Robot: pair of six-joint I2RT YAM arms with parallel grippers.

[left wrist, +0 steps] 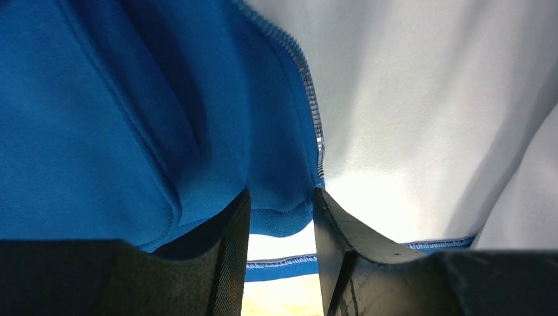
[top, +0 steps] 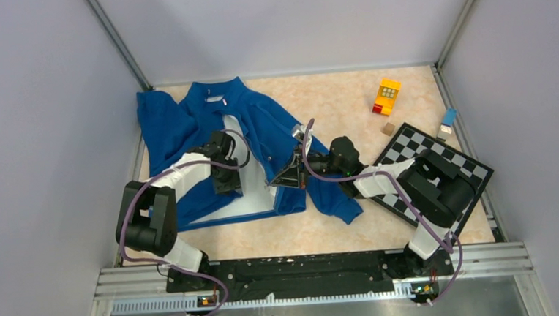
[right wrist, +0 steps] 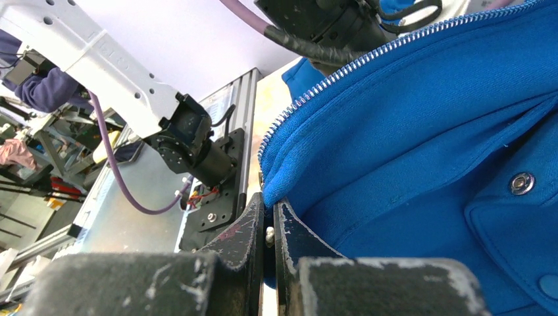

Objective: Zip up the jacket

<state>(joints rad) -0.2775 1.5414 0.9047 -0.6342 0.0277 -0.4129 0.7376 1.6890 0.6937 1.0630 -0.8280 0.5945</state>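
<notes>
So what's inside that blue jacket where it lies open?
Pale grey-white lining shows between the jacket's two zipper edges. The left arm hangs over part of it, hiding that patch. Whatever lies beneath the fabric, on the table, is covered.

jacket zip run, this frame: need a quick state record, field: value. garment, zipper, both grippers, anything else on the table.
jacket: blue, spread open on the table, pale lining showing
zipper: not joined, tooth rows apart
left gripper: open, fingers either side of one front panel's bottom corner, by the teeth
right gripper: shut on the other panel's zipper edge
other items: checkerboard under the right arm; yellow block beyond it
</notes>
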